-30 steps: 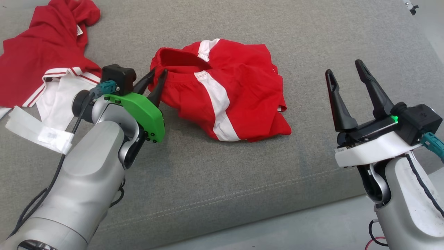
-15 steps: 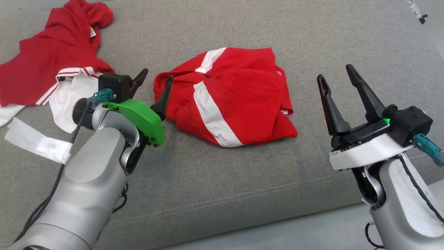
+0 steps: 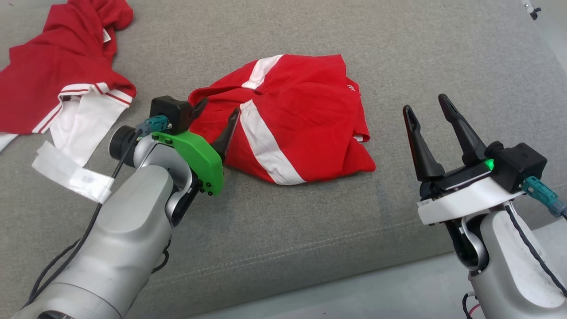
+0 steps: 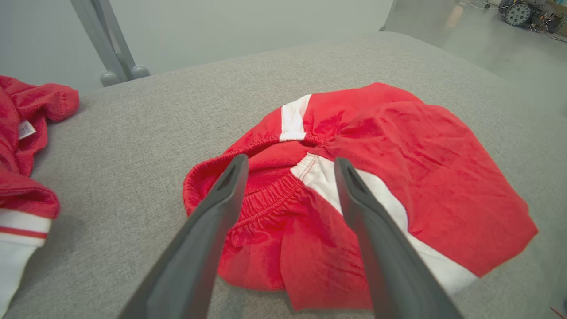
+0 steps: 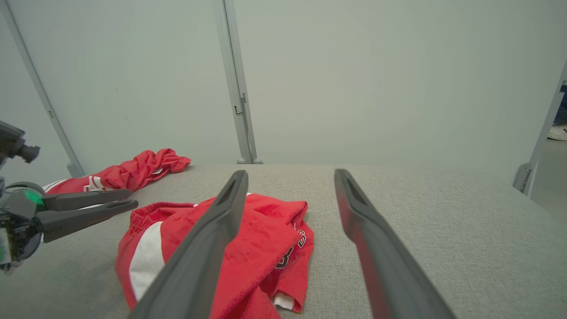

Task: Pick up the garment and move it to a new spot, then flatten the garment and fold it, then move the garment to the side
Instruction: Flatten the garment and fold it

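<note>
We are hovering our left gripper (image 3: 220, 106) and right gripper (image 3: 425, 103), fingers apart and empty, by the red shorts (image 3: 301, 119) lying crumpled on the grey cushion (image 3: 283, 230), with flattening, folding and moving aside seemingly awaiting us.

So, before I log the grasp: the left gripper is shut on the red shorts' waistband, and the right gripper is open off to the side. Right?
Not quite. The left gripper is open, its jaws spread apart over the waistband of the red shorts, as the left wrist view shows. The right gripper is open off to the side.
</note>
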Motion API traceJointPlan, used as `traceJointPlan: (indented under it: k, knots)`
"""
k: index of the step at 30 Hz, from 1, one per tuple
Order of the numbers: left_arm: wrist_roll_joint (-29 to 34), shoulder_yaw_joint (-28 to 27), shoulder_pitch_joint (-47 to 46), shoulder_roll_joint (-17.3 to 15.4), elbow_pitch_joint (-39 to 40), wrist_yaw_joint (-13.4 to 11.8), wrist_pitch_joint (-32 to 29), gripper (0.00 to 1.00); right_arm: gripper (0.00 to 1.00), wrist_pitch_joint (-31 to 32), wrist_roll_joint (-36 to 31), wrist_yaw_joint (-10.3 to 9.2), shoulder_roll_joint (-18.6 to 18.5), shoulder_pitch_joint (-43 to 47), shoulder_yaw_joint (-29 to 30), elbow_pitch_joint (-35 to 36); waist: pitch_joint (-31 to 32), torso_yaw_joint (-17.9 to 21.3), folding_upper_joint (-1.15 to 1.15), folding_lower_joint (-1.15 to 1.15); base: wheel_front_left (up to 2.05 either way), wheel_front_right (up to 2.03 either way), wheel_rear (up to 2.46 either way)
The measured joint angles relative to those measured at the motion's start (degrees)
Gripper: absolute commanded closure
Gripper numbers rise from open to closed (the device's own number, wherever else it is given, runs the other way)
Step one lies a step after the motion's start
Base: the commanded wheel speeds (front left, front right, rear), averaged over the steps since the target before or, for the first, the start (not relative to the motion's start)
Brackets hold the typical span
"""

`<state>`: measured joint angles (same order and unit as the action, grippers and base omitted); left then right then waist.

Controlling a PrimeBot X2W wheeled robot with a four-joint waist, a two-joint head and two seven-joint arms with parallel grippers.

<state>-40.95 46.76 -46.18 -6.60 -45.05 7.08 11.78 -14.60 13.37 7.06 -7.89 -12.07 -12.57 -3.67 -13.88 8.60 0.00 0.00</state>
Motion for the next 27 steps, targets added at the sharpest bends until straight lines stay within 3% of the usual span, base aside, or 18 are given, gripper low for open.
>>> traceJointPlan:
  k: [20, 27]
  knots:
    - [-2.6, 3.8, -6.5, -1.2, -2.6, 0.0, -12.1, 0.0, 0.0, 0.0, 0.3, 0.01, 1.3, -1.1, -1.7, -0.1, -4.8, 6.9, 0.0, 0.0, 0.0, 0.0, 0.0]
    - [-8.3, 1.5, -7.1, -1.8, -2.8, 0.0, -13.4, 0.0, 0.0, 0.0, 0.3, 0.02, 1.7, -1.6, 0.0, 0.0, -5.8, 8.6, 0.0, 0.0, 0.0, 0.0, 0.0]
